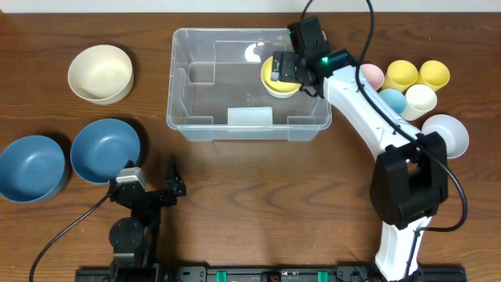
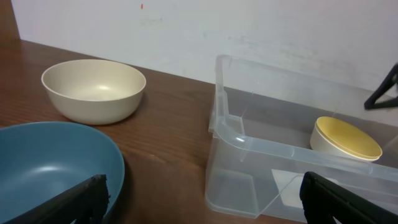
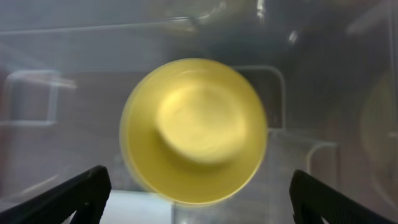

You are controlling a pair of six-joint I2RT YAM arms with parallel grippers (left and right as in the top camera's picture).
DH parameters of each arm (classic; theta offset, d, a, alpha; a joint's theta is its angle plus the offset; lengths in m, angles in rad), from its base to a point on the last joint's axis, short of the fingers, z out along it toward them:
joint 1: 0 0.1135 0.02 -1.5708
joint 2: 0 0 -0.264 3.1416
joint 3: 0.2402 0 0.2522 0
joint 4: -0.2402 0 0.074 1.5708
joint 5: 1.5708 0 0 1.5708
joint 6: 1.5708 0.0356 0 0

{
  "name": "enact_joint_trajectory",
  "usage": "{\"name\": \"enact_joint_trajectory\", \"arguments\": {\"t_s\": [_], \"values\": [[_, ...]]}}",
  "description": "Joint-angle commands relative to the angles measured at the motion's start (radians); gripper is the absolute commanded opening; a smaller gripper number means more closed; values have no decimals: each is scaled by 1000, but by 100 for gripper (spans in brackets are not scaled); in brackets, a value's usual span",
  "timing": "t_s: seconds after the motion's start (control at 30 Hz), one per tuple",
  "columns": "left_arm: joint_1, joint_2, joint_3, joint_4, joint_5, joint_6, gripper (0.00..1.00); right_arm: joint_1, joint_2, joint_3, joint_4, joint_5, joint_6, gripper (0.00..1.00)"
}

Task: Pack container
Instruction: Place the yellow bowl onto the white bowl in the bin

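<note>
Yellow bowl (image 3: 196,130) blurred, partly hidden overhead under released right claw (image 1: 293,69), near container (image 1: 196,125) right wall; left claw (image 2: 204,190) released too, fingers cropped.

A round yellow bowl (image 3: 196,130) fills the middle of the view, seen from straight above and blurred, with a paler sunken disc at its centre. It sits inside the clear plastic container (image 3: 37,106), whose moulded ledges show at 9 and 3 o'clock and whose far wall runs across at 12 o'clock. The tool (image 3: 199,186) stands spread wide, its dark fingers (image 3: 74,196) at 7 and 5 o'clock, clear of the bowl.
</note>
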Motion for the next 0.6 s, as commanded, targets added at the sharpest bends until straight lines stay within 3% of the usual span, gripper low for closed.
{"name": "enact_joint_trajectory", "arguments": {"t_s": [0.0,0.27,0.57], "values": [[4,-6,-19,-37,-9,-2,98,48,-11,169,-122,-11,-62,95],[4,-6,-19,-37,-9,-2,98,0,-77,491,-591,-5,35,98],[4,-6,-19,-37,-9,-2,98,-354,-223,521,-908,67,147,98]]}}
